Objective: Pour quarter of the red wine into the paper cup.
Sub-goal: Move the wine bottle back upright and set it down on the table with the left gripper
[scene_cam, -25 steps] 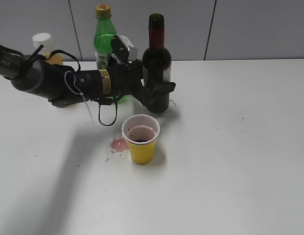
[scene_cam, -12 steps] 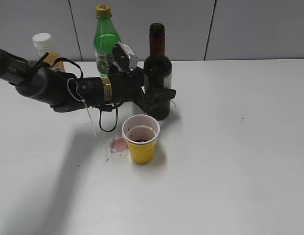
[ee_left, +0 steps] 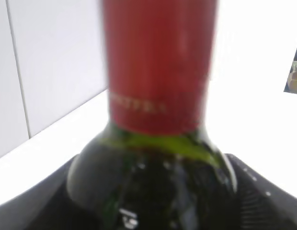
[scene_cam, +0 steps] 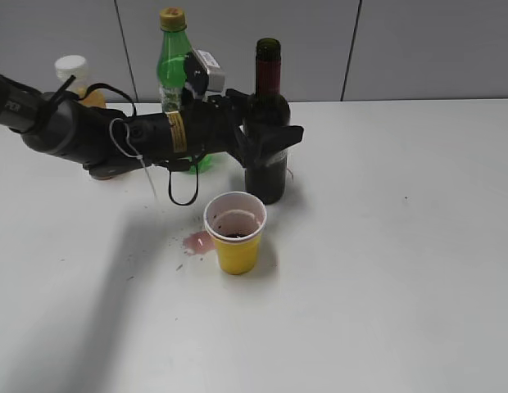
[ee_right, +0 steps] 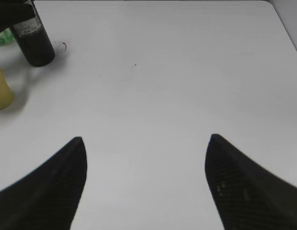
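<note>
Moved since the earlier frames: wine bottle [scene_cam: 266, 123] now upright, left arm raised a little; cup unchanged.

Cup [scene_cam: 235, 232]: yellow paper, white rim, nearest item on the tabletop [scene_cam: 385, 270]; a little dark red liquid at the bottom. Pinkish spill [scene_cam: 198, 241] just beside it on the left.

Left gripper [scene_cam: 270, 147]: arm reaches in horizontally from the left edge; fingers [scene_cam: 280, 137] open around the bottle's body. Wrist view: red foil neck and dark glass shoulder fill the frame, blurred.

Wine bottle: dark glass, red foil neck, open mouth, vertical, just behind the cup; whether its base touches the tabletop cannot be told.

Right gripper [ee_right: 146, 184]: seen only in its wrist view, fingers [ee_right: 242, 189] spread wide and released, over bare tabletop well apart from bottle and cup.

Green bottle [scene_cam: 175, 57]: yellow cap, behind the left arm, partly hidden.

Juice bottle [scene_cam: 75, 78]: white cap, far left rear, mostly hidden by the arm.
</note>
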`<state>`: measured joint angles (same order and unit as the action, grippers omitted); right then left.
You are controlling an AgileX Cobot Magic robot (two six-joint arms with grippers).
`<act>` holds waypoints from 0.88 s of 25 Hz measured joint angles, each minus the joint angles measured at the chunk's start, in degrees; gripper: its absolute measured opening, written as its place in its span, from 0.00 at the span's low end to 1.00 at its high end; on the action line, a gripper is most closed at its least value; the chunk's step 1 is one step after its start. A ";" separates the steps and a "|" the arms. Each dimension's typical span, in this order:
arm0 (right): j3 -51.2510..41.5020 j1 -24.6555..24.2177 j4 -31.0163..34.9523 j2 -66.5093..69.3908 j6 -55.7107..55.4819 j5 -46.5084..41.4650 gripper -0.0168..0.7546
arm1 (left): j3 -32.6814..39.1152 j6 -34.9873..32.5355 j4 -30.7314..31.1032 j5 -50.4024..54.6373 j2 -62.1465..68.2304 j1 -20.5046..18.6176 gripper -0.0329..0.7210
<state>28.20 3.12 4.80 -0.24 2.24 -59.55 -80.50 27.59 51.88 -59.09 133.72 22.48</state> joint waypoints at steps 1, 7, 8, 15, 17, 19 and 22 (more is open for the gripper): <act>0.00 0.00 0.00 0.00 0.00 0.05 0.78 | 0.00 0.15 0.00 0.00 -0.14 0.00 0.87; 0.00 0.00 0.00 0.00 0.00 0.05 0.78 | 0.00 1.97 0.47 0.68 -3.06 0.00 0.87; 0.00 0.00 0.00 0.00 0.00 0.05 0.78 | 0.00 2.11 0.54 0.96 -3.78 0.00 0.87; 0.00 0.00 0.00 0.00 0.00 0.05 0.78 | -0.07 6.59 2.54 3.61 -10.76 0.00 0.86; 0.00 0.00 0.00 0.00 0.00 0.05 0.78 | -0.07 7.96 3.21 5.23 -13.55 0.00 0.85; 0.00 0.00 0.00 0.00 0.00 0.05 0.78 | -0.07 9.60 3.81 6.98 -16.19 0.00 0.85; 0.00 0.00 0.00 0.00 0.00 0.05 0.78 | -0.10 13.57 5.41 12.23 -20.76 0.00 0.84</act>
<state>28.20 3.12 4.80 -0.24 2.24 -59.50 -80.61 41.16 57.29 -46.85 112.96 22.48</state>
